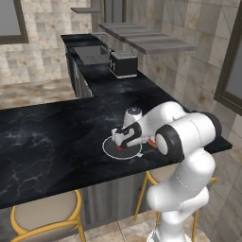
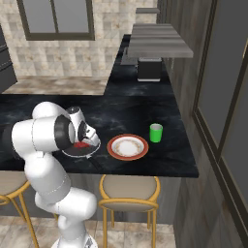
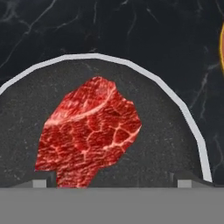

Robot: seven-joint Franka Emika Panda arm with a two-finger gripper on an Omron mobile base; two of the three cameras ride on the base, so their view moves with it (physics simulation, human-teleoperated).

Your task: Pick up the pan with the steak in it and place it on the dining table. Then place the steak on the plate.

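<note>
- On the dining table [image 2: 145, 111], just beside the plate [image 2: 128, 147], the pan [image 1: 122, 150] was resting flat, so the carrying part of the task looked finished and the steak transfer was the step in hand.
- Inside the pan lay the steak [image 3: 87, 133], flat on the dark bottom and a little away from the pale rim.
- Directly above the pan, the gripper [image 1: 119, 138] was pointing down at the meat; its two fingertips [image 3: 40, 183] stood wide apart, one at each side of the steak, with nothing between them.
- As a judgement, the steak was light, soft and maybe slippery, so it would bend under pressure; a gentle hold across its narrow middle seemed best.
- The pan, by contrast, looked stiff and heavier.
- Behind the robot's arm, only part of the pan was hidden in both base views.
- Beyond the plate stood a green cup [image 2: 155, 132], close to it.
</note>
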